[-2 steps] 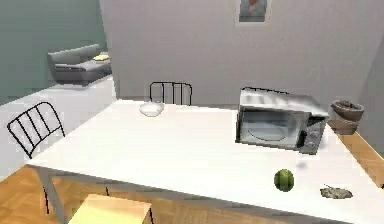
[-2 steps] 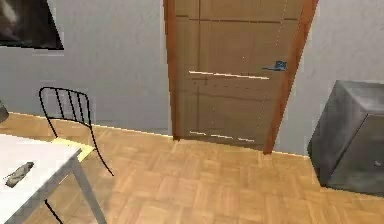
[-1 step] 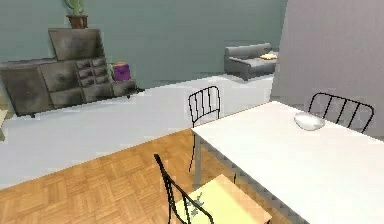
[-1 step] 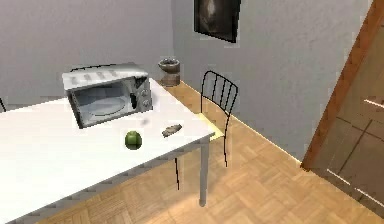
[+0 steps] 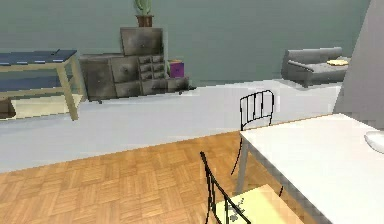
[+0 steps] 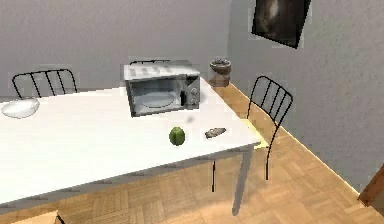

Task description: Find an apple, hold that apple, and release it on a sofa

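A small round green apple (image 6: 177,136) lies on the white table (image 6: 90,150) near its front edge, in front of the microwave (image 6: 162,88). Just to its right on the tabletop is a small dark oblong thing (image 6: 214,132). In the forward view a grey sofa (image 5: 315,66) stands far off against the back wall at the right, with a pale thing (image 5: 338,62) lying on its seat.
Black wire chairs (image 6: 268,105) (image 6: 44,82) ring the table, and a white bowl (image 6: 20,107) sits at its left end. A bin (image 6: 220,71) stands in the corner. Ahead are two chairs (image 5: 257,108) (image 5: 225,195), a grey dresser (image 5: 130,70) and a blue-topped table (image 5: 40,65).
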Controlling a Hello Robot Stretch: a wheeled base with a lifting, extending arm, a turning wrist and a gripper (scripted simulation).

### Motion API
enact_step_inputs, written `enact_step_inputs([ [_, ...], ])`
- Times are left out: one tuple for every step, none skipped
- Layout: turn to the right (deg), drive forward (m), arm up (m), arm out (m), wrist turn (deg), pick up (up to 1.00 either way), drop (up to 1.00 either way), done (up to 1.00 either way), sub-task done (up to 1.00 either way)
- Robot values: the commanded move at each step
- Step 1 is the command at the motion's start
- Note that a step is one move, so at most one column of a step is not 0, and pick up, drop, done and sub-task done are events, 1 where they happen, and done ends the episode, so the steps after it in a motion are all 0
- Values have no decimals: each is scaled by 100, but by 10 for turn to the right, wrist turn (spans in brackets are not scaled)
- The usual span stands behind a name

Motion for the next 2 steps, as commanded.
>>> enact_step_inputs([
  [0, 0, 50, 0, 0, 0, 0, 0, 0],
  [0, 0, 38, 0, 0, 0, 0, 0, 0],
])
